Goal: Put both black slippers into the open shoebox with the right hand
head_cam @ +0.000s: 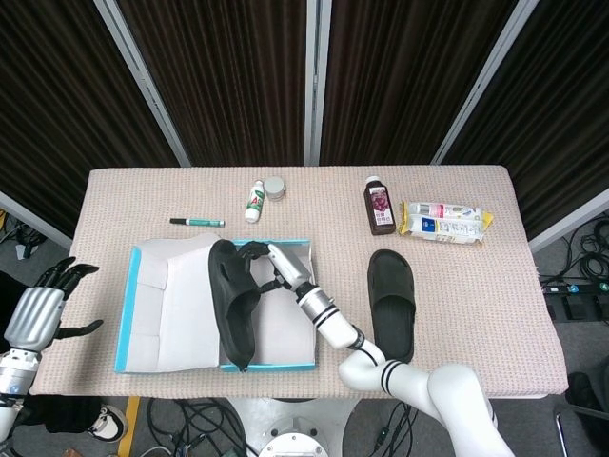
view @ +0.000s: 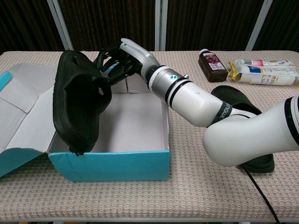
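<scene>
One black slipper stands on edge over the left side of the open blue shoebox. Its heel rests on the front wall and its sole faces left. My right hand grips its strap from the right, inside the box. The second black slipper lies flat on the table to the right of the box, partly hidden behind my right arm in the chest view. My left hand hangs open beyond the table's left edge, holding nothing.
The box lid lies folded out to the left. Along the back of the table lie a green pen, a small white bottle, a round cap, a dark syrup bottle and a snack packet.
</scene>
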`<state>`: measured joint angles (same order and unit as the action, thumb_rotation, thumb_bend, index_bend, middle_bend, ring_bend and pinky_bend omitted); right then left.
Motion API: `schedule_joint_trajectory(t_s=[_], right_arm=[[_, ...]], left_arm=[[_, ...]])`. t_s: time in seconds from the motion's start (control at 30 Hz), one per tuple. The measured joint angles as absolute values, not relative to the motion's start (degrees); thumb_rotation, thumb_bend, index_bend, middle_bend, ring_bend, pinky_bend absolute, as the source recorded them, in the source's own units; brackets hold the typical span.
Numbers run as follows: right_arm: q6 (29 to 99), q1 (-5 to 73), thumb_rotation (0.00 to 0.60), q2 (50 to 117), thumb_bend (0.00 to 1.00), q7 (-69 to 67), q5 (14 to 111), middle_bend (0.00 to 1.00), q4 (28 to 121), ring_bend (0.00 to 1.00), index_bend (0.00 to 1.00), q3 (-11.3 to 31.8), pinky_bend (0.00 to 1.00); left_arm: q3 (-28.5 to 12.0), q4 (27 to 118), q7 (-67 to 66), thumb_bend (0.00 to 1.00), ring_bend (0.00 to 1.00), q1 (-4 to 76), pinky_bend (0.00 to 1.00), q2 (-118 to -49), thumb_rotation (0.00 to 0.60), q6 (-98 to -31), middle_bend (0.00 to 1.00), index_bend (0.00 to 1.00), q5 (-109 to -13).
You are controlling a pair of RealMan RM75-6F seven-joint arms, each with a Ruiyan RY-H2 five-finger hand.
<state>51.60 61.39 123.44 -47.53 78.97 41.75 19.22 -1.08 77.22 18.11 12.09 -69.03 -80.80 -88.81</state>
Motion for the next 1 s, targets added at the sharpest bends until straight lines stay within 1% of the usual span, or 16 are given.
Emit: schedule_joint_trajectory(t_s=[0.4,0.83,1.0], right_arm=[[51.11,60.58,0.600,123.77,0.09,-48.31,79.20,0.49,39.55,0.34,0.62,18.34,0.35],[50.98,60.89,0.600,123.00,0.09,-44.11,80.75,0.49,38.64,0.34,0.62,16.65,0.35],[49.85,61.00,0.600,122.88,0.09,-42.74,80.89,0.49,38.35,0.34,0.62,15.99,0.35]], left_arm=[[-0.98,76.91,18.10,0.00,0.09,11.97,0.18,-69.34,0.600,-80.92,0.21,0.21,-88.94],[-0.89,76.78,18.58,0.00,0.09,11.97,0.18,-69.47,0.600,-80.99,0.21,0.21,-89.16],[-0.90,76.76,18.52,0.00,0.09,11.97,0.18,-69.49,0.600,-81.05,0.21,0.21,-89.20]])
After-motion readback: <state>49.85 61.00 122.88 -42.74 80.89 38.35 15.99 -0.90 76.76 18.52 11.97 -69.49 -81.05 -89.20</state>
